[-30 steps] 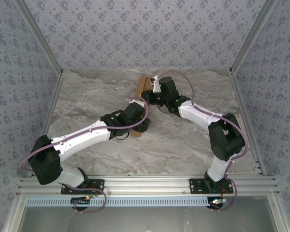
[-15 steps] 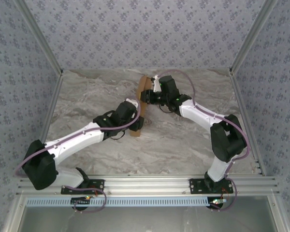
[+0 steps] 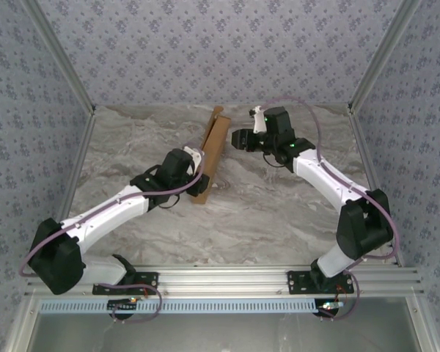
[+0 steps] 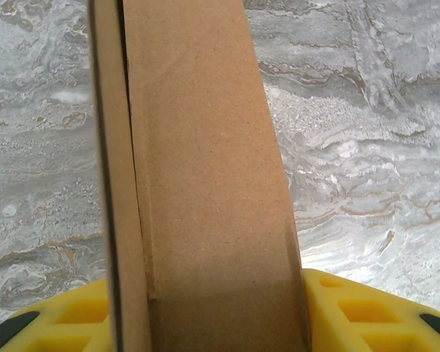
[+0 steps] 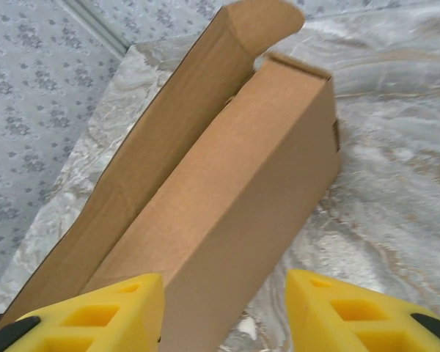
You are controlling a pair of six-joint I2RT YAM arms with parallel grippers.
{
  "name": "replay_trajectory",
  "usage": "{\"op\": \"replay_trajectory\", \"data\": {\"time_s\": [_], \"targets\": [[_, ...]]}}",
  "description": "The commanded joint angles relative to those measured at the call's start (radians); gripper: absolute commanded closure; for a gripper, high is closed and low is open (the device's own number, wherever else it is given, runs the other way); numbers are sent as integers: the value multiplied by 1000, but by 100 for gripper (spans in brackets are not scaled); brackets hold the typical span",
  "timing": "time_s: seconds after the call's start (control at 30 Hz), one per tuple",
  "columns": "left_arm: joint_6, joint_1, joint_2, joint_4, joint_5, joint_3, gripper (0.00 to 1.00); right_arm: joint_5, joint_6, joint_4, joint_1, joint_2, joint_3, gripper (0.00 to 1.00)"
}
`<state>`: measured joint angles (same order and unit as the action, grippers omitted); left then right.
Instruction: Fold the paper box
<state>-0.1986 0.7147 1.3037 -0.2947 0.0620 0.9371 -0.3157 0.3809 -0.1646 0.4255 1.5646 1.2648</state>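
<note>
two arms meet mid-desk (image 3: 132,147): on the left, the left tool (image 3: 196,178) is clenched on the near end of the paper box (image 3: 215,143), and its wrist view shows cardboard filling the gap, with a yellow finger (image 4: 352,315) against each side. the paper box, long and shallow, stands on one long side and runs away toward the back wall, its lid flap ajar. to the right, the right tool (image 3: 235,138) is released, its fingers (image 5: 352,312) spread, just beside the box's far half with a sliver of desk between them.
</note>
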Motion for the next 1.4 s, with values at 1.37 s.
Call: {"op": "replay_trajectory", "data": {"time_s": [1.37], "targets": [[1123,-442,248,-470,-921,394,60,-375,-1013,-364,-309,6,155,55]]}}
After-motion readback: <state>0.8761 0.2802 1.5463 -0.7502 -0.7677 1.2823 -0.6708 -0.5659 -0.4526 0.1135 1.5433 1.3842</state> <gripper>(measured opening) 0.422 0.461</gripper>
